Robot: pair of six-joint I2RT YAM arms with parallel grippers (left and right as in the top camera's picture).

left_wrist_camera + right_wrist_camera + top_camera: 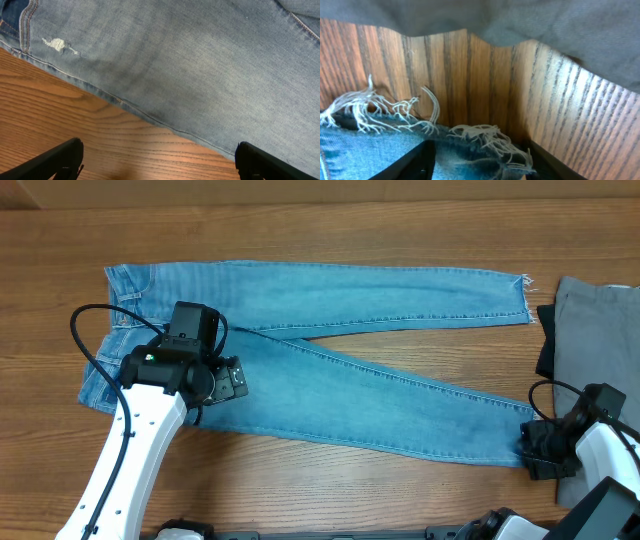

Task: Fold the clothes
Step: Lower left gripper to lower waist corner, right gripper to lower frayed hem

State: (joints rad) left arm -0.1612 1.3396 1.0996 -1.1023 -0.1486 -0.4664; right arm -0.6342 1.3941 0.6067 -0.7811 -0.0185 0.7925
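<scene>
We judge the folding as barely begun: the jeans lie flat and full-length on the table, their two legs splayed in a narrow V, with no part laid over another. The left tool hangs released, jaws wide and empty, over the edge of the thigh. Denim fills the view ahead of its fingers, and bare wood shows beneath them. The right tool sits low at the end of one leg. That leg's frayed hem lies directly between its jaws, with loose threads spilling just ahead of the tips. The jaws are not pinching the cloth but merely straddle it. Further ahead of this tool, past a strip of bare wood, lies a grey cloth, apart from the hem. Every fold is left to do. We expect the legs to be brought together first, then the length doubled over.
</scene>
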